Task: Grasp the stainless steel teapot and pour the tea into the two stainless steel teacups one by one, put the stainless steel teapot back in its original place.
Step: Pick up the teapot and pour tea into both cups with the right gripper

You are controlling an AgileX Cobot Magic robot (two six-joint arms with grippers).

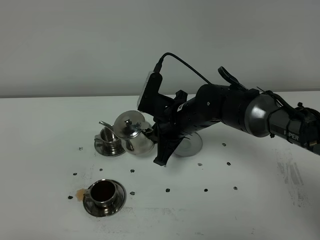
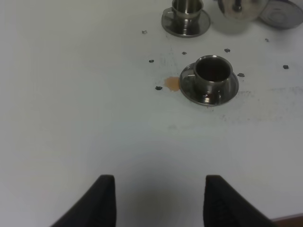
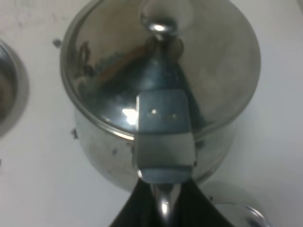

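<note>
From up high, the teapot (image 1: 131, 132) is just left of its bare saucer (image 1: 192, 145). It leans with its spout over the far teacup (image 1: 107, 136). The near teacup (image 1: 103, 194) has tea in it. My right arm (image 1: 225, 107) reaches across low.

In the left wrist view, the left jaws are spread wide over the bare table (image 2: 71, 118) and hold nothing.

In the right wrist view, the right jaws are clenched on the loop handle (image 3: 164, 142). I think the pot is hard, slippery and heavy with tea, so the handle is the best place to hold.

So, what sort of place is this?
Probably a robot test bench, not a kitchen: a white table dotted with small dark marks, a plain wall, and a black robot arm holding the stainless steel teapot.
</note>
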